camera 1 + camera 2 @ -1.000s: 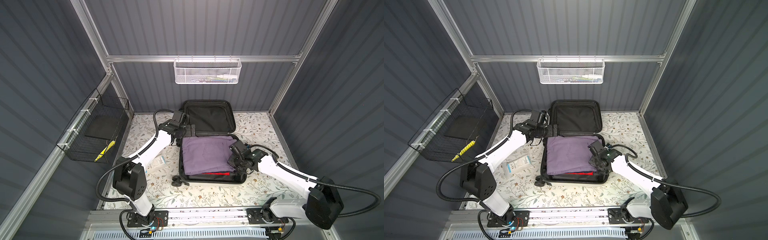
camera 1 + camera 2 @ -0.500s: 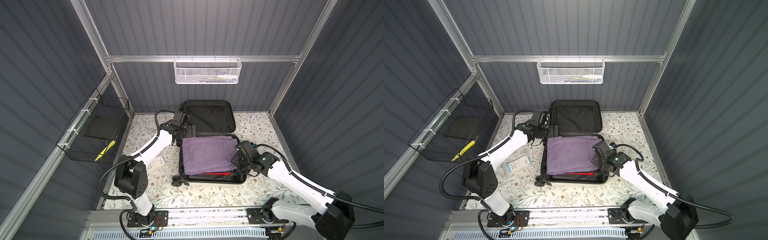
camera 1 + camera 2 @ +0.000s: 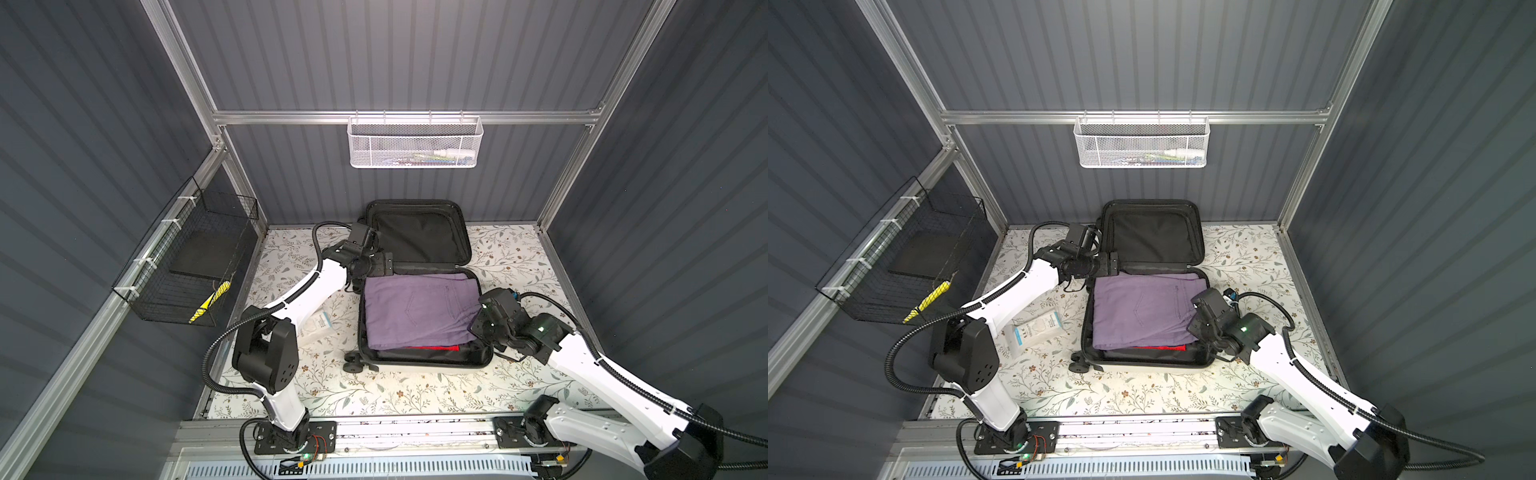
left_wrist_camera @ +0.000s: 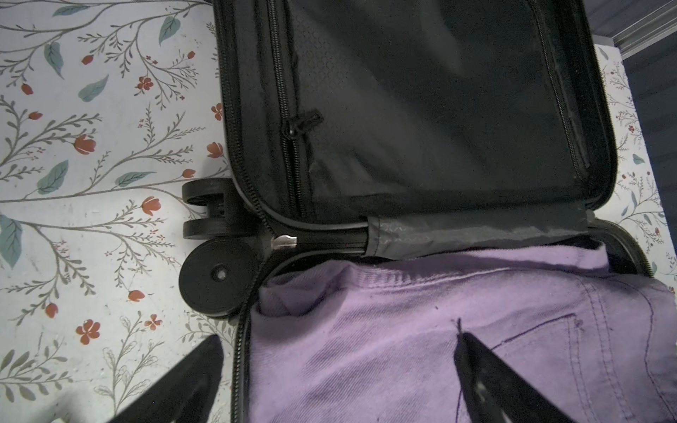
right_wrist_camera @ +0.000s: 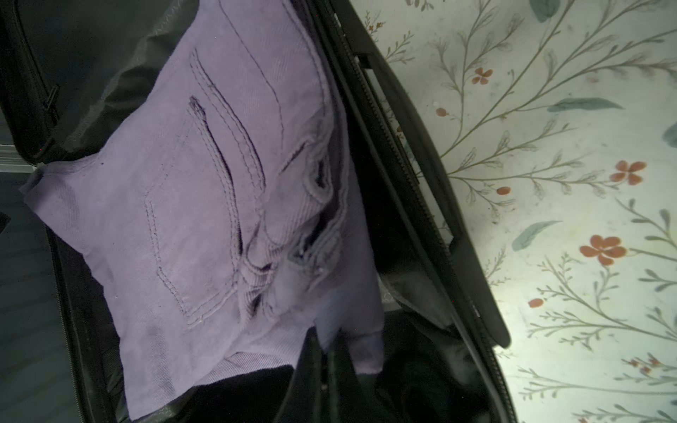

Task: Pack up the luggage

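Luggage (image 3: 419,232) lies open mid-table (image 3: 415,390), lid swung toward 12 o'clock with its far edge near the back wall. The base is at 6 o'clock of the hinge.

Base holds folded purple trousers (image 3: 415,307) over a red garment (image 3: 432,347), which shows only along the 6 o'clock edge. A band of bare black lining lies between the clothes and the 6 o'clock rim.

Left gripper (image 4: 337,338) — jaws spread wide, straddling the base rim at the hinge corner, about 10 o'clock. One finger is over the table, the other over the trousers.

Right gripper (image 5: 327,348) — jaws closed at the 3 o'clock rim, tips against the trousers' edge. Cannot tell whether cloth is pinched.

Room: bare table at 6 o'clock and 3 o'clock of the base. At 9 o'clock are a white packet (image 3: 1038,328) and the left arm.
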Available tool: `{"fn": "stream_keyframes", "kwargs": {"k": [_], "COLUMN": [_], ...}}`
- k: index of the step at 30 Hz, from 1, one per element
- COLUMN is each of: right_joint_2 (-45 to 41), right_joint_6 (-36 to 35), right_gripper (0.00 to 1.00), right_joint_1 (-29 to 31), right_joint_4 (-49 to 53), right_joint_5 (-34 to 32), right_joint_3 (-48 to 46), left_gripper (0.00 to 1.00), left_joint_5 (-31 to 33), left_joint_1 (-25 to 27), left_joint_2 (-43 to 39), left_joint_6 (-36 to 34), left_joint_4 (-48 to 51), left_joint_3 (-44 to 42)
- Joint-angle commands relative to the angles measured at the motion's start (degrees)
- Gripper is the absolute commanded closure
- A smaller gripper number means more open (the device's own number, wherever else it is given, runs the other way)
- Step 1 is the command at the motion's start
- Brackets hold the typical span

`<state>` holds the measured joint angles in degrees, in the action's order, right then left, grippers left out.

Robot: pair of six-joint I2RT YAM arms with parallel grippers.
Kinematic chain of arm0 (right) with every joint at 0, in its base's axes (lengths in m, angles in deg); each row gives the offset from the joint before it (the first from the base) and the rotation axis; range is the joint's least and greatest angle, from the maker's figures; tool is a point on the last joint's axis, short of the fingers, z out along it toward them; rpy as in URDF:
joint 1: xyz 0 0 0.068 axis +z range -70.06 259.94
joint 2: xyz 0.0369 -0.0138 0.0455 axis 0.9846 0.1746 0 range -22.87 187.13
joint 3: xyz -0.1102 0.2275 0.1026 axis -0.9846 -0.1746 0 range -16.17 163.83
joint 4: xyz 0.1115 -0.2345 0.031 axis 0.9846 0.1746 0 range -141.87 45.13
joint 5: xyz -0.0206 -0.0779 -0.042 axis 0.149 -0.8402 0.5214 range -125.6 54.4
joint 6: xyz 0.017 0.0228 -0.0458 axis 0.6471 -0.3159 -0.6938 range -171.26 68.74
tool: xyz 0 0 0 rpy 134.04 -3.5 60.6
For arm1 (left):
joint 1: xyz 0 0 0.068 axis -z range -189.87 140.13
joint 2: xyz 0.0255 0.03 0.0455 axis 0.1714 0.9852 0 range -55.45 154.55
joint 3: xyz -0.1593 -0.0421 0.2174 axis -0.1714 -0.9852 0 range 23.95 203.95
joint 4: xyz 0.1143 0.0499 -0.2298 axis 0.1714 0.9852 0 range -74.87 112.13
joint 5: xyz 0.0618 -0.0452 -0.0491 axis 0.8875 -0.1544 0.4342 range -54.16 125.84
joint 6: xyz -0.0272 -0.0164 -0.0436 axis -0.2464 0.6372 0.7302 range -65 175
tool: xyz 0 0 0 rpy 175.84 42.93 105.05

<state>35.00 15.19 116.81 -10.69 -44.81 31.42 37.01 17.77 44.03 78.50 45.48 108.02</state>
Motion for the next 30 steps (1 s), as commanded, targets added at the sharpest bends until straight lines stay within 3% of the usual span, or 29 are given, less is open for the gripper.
{"fn": "stream_keyframes", "kwargs": {"k": [1, 12, 14, 17, 23, 30], "right_joint_2": [-1.5, 0.3, -0.1, -1.0, -2.7, 1.2], "right_joint_6": [0.2, 0.2, 0.0, -0.6, -4.1, -8.7], "right_gripper": [1.0, 0.99, 0.72, 0.53, 0.49, 0.47], "right_joint_1": [0.2, -0.2, -0.6, -1.8, -4.3, -7.2], "right_joint_4": [4.0, 0.9, 1.0, 1.8, 2.7, -0.3], "right_joint_5": [-1.4, 1.5, 1.7, 1.5, 2.1, 6.5], "right_joint_3": [-1.0, -4.6, -4.0, -2.5, 1.7, 6.4], "left_gripper": [0.0, 0.0, 0.0, 0.0, 0.0, 0.0], "left_joint_5": [-1.2, -2.6, -3.7, -6.6, -10.9, -12.1], "left_joint_1": [-0.5, -0.5, -0.5, -0.5, -0.4, -0.4], "left_joint_2": [1.0, 0.8, 0.1, -0.5, -1.7, -0.1], "left_joint_6": [-0.7, -0.5, -0.2, -0.1, 1.3, 2.3], "left_joint_4": [0.0, 0.8, 0.8, 1.0, -0.3, -2.3], "left_joint_3": [1.6, 3.5, 3.7, 4.4, 3.7, 2.7]}}
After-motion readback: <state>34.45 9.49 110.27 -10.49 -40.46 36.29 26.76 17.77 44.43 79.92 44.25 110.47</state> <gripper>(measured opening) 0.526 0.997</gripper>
